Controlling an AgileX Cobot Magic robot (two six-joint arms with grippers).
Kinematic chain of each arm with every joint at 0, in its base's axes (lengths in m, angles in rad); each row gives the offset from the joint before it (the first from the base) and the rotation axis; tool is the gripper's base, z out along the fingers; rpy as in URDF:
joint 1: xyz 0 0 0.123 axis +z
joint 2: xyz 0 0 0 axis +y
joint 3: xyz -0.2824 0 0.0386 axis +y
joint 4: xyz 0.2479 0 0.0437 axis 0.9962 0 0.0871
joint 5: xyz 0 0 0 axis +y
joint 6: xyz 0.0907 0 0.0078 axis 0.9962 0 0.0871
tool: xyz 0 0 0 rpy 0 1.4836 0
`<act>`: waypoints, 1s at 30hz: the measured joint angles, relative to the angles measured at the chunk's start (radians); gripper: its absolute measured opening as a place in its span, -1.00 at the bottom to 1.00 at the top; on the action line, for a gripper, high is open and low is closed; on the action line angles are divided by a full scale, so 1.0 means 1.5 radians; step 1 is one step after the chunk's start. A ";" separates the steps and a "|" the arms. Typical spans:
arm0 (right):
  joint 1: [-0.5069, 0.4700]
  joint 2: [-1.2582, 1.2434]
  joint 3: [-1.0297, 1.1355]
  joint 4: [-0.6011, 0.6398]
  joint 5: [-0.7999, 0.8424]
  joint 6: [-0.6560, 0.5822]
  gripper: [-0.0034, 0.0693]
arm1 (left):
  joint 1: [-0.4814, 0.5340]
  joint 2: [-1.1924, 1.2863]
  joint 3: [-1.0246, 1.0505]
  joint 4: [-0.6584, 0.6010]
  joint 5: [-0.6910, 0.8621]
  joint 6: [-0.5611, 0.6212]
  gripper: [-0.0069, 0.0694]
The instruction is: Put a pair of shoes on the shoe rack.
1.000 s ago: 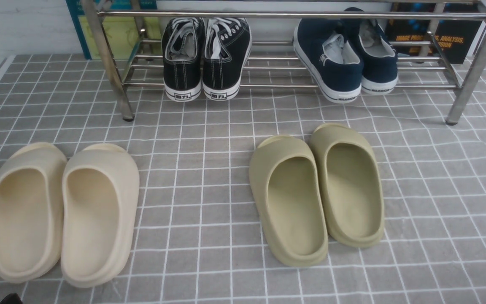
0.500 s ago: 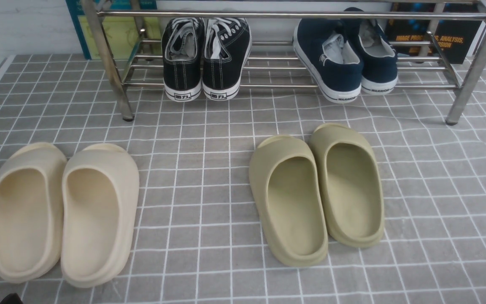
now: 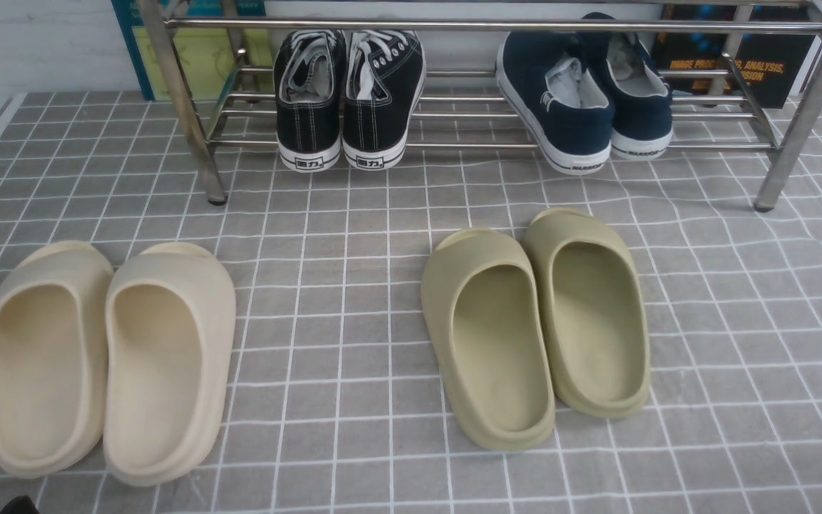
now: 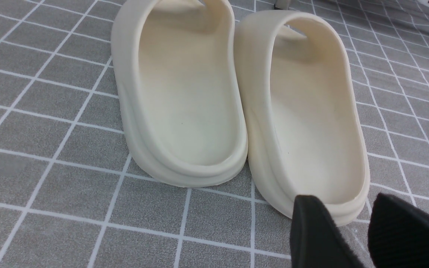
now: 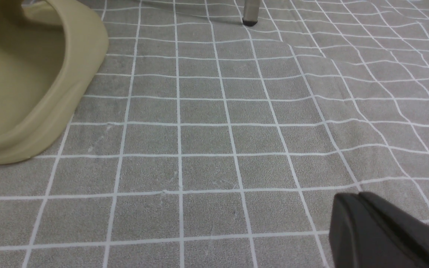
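Two navy blue slip-on shoes [image 3: 582,100] with white soles rest on the low bars of the silver shoe rack [image 3: 468,26] at its right side, the left one tilted against the other. My left gripper [image 4: 345,204] is open and empty, just behind the heel of a cream slipper [image 4: 311,111]; only a dark bit of it shows at the front view's bottom left corner [image 3: 8,505]. My right gripper [image 5: 358,201] is shut and empty, low over bare cloth, out of the front view.
Black lace-up sneakers [image 3: 347,93] sit on the rack's left part. Cream slippers [image 3: 108,357] lie front left, olive slippers [image 3: 536,321] front middle; one olive slipper [image 5: 24,78] shows in the right wrist view, with a rack foot [image 5: 251,15]. The grey checked cloth [image 3: 739,300] is wrinkled at right.
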 joint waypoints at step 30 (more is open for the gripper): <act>0.049 0.000 0.000 -0.001 0.001 -0.004 -0.89 | 0.000 0.000 0.000 0.000 0.000 0.000 -0.20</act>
